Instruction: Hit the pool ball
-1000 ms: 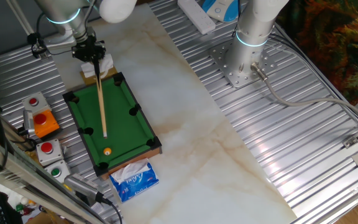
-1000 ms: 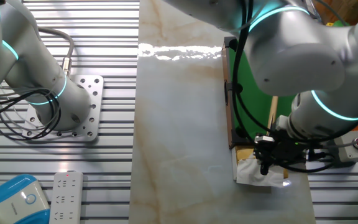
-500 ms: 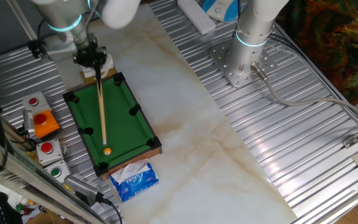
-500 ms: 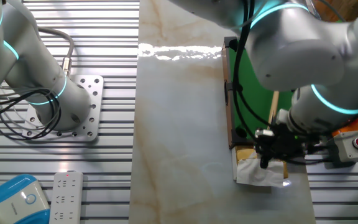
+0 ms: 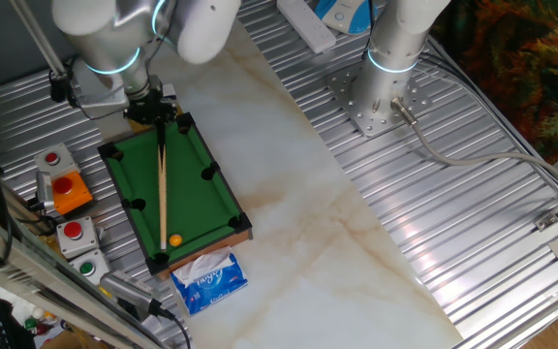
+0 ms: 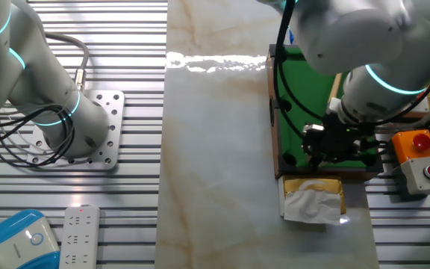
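Since a second ago the gripper (image 5: 157,113) has slid along the mini pool table (image 5: 194,167), carrying the wooden cue stick (image 5: 162,184) forward until its tip reaches the pool ball (image 5: 174,239), which has shifted a little closer to the near end rail.

Nearest the camera in the first fixed view lies a blue plastic tissue pack (image 5: 209,278) with white lettering too small to read, touching the near end of the pool table. Just behind it the tiny glossy orange-yellow ball sits on the green felt, near the corner pocket (image 5: 160,260) at that end, with the cue tip at it. The pool table is a small rectangle of flat green felt in a brown wooden frame, with black pockets at its corners and at the middle of its long sides. To one side, on the ribbed metal surface, stand button boxes: a grey one with a red and a green round button (image 5: 78,246) and an orange one with a red button (image 5: 67,189). The cue is a thin, straight, pale wooden rod running along the felt.

At the far end the dark fingers (image 5: 153,107) are closed on the butt of the cue. A crumpled white tissue in a tan box (image 6: 312,200) shows just beyond that end in the other fixed view. The table (image 5: 289,184) is smooth, cream marble with tan veins. A second silver arm's base (image 5: 384,92) is bolted farther back.
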Robot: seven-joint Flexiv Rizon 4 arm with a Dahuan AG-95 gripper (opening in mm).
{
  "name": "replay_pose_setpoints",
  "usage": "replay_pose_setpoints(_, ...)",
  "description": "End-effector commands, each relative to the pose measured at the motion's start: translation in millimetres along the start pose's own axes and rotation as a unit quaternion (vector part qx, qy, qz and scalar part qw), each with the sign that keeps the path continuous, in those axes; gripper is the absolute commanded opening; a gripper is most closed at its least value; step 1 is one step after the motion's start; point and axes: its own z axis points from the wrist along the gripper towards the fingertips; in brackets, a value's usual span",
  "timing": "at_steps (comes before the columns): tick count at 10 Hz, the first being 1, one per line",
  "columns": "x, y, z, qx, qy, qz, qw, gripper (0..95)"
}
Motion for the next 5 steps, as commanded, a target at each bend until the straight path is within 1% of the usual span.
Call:
replay_pose_setpoints(1,-0.4,-0.7,0.3,0.000,0.000,0.001,1.0000,0.0)
replay_pose_setpoints(5,1.0,-1.2,-0.2,0.001,0.001,-0.002,1.0000,0.0)
